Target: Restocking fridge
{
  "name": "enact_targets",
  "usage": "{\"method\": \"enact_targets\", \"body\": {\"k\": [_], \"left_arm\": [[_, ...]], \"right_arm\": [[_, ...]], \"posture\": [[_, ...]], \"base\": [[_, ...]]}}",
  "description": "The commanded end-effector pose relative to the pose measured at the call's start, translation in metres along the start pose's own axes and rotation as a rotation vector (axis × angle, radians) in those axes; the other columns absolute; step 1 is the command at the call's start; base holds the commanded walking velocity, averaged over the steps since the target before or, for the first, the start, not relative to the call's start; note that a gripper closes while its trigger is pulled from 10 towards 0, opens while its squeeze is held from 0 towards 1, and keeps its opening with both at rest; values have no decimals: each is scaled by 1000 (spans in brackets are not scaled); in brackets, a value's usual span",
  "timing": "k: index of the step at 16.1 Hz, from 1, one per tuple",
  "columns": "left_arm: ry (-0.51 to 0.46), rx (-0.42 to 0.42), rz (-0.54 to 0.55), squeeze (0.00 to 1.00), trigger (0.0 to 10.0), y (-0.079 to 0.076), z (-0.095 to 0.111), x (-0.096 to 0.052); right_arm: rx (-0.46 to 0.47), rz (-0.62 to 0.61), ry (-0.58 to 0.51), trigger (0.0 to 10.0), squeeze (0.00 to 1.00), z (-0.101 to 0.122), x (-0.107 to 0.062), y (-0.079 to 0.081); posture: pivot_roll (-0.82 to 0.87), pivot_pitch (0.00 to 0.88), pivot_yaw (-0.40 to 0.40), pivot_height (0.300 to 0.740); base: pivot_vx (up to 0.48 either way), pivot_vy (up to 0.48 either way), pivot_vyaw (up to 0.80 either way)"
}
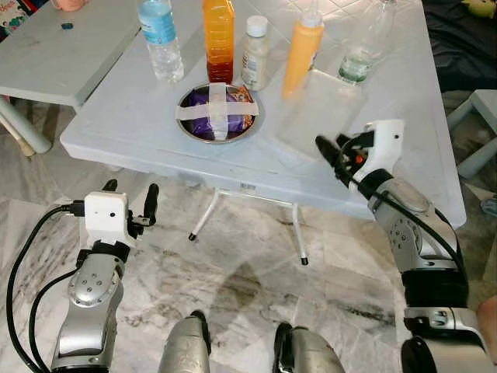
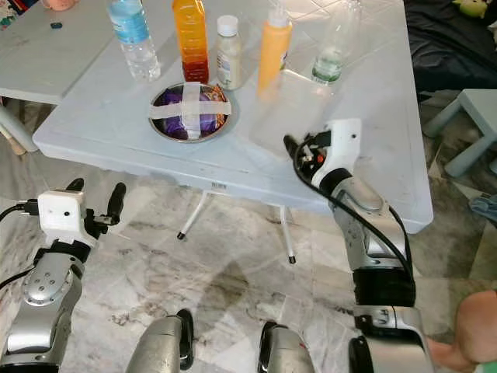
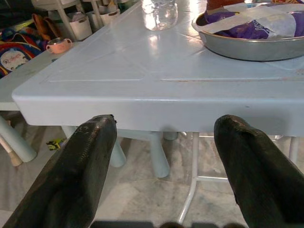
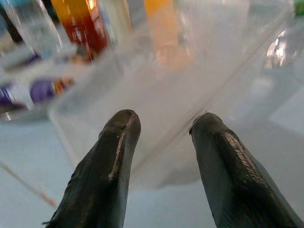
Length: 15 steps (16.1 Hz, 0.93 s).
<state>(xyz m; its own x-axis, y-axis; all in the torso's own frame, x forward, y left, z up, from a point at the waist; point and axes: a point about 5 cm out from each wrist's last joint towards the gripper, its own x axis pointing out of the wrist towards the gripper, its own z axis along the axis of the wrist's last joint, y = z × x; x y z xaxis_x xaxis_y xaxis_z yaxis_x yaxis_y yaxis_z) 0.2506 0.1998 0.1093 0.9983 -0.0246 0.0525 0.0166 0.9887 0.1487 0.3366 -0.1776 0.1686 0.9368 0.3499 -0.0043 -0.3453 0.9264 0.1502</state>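
On white table [image 1: 140,124]: water bottle [image 1: 160,37], amber juice bottle [image 1: 219,39], small white-capped bottle [image 1: 255,53], orange squeeze bottle [image 1: 302,51], clear bottle [image 1: 365,45], taped steel bowl [image 1: 218,112], clear plastic container [image 1: 320,116] lying near front edge. Right gripper [image 1: 332,155] over table at container's near edge, fingers spread, grasping nothing. Left gripper [image 1: 130,203] below table edge, fingers apart, empty. Risk (judgement): container light and slick, so closing on thin wall may skate it into bottles and topple them; see-through rim hard to line up.
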Motion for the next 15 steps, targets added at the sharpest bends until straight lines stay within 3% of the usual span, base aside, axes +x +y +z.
{"method": "enact_targets", "body": {"k": [1,2,7,8,12,15], "left_arm": [[26,10,-3,0,10000,-1,-4,-2],[27,9,-2,0,10000,-1,-5,-2],[30,7,-2,0,10000,-2,-6,-1],[30,7,-3,0,10000,-3,-6,0],[30,7,-3,0,10000,-3,-6,1],[29,6,-5,0,10000,-4,-6,1]], "right_arm": [[-30,1,-45,10000,0,8,1,-3],[-122,6,-55,10000,0,9,1,-3],[-154,18,-2,10000,0,-5,-4,-5],[-126,6,13,10000,1000,-12,-5,-5],[-113,75,43,10000,1000,-25,-10,3],[-137,103,-10,10000,1000,-16,-10,8]], "posture": [[97,177,41,740],[96,177,42,740],[91,176,40,740],[90,174,39,740],[89,174,39,740],[86,174,40,740]], "base": [[0,0,0],[0,0,0],[0,0,0],[0,0,0],[0,0,0],[0,0,0]]}}
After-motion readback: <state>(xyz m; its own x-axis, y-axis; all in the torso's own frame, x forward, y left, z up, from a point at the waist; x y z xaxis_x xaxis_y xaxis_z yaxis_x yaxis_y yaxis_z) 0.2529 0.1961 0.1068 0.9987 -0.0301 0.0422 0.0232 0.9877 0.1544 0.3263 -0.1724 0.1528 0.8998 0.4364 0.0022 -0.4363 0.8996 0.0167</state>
